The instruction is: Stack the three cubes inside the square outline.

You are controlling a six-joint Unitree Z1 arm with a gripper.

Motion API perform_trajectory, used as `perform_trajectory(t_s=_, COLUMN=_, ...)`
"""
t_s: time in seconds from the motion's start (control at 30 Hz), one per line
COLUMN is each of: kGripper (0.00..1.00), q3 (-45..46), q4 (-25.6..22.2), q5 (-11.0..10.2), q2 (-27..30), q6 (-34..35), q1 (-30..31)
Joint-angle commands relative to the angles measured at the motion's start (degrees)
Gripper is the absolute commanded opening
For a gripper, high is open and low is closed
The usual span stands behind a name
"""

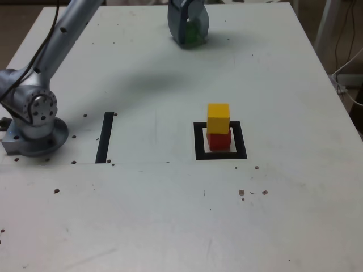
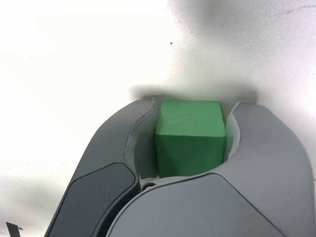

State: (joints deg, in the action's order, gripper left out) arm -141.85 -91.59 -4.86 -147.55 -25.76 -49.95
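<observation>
A yellow cube (image 1: 218, 118) sits on a red cube (image 1: 219, 140), which stands in the white centre of the black tape square outline (image 1: 199, 141). Far from them, near the table's back edge, my gripper (image 1: 188, 28) is down at the table around the green cube (image 1: 192, 35). In the wrist view the green cube (image 2: 190, 136) fills the space between the two grey jaws, which press against its two sides, so the gripper (image 2: 192, 106) is shut on it. The table shows right behind the cube.
A straight black tape strip (image 1: 105, 137) lies on the white table at the exterior view's left of the outline. The arm's base (image 1: 34, 124) stands at the far left edge. Cables hang off the table's right side (image 1: 346, 73).
</observation>
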Motion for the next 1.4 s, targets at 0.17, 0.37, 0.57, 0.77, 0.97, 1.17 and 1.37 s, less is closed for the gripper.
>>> perform_trajectory(t_s=0.17, kGripper=0.29, q3=1.45, q4=-2.02, q5=-0.58, q2=2.83, q6=-0.17, q1=1.66)
perform_trajectory(t_s=0.37, kGripper=0.29, q3=4.85, q4=-2.01, q5=-0.49, q2=6.43, q6=-0.17, q1=4.02)
perform_trajectory(t_s=0.57, kGripper=0.29, q3=11.02, q4=-1.93, q5=0.4, q2=11.69, q6=0.64, q1=7.32)
perform_trajectory(t_s=0.77, kGripper=0.29, q3=17.23, q4=-1.4, q5=0.87, q2=17.09, q6=2.38, q1=11.15)
perform_trajectory(t_s=0.97, kGripper=0.29, q3=22.67, q4=-0.63, q5=1.16, q2=22.57, q6=4.07, q1=15.78)
perform_trajectory(t_s=1.17, kGripper=0.29, q3=27.6, q4=0.09, q5=2.04, q2=27.35, q6=6.38, q1=21.25)
perform_trajectory(t_s=1.37, kGripper=0.29, q3=32.29, q4=1.41, q5=3.26, q2=31.34, q6=9.67, q1=27.75)
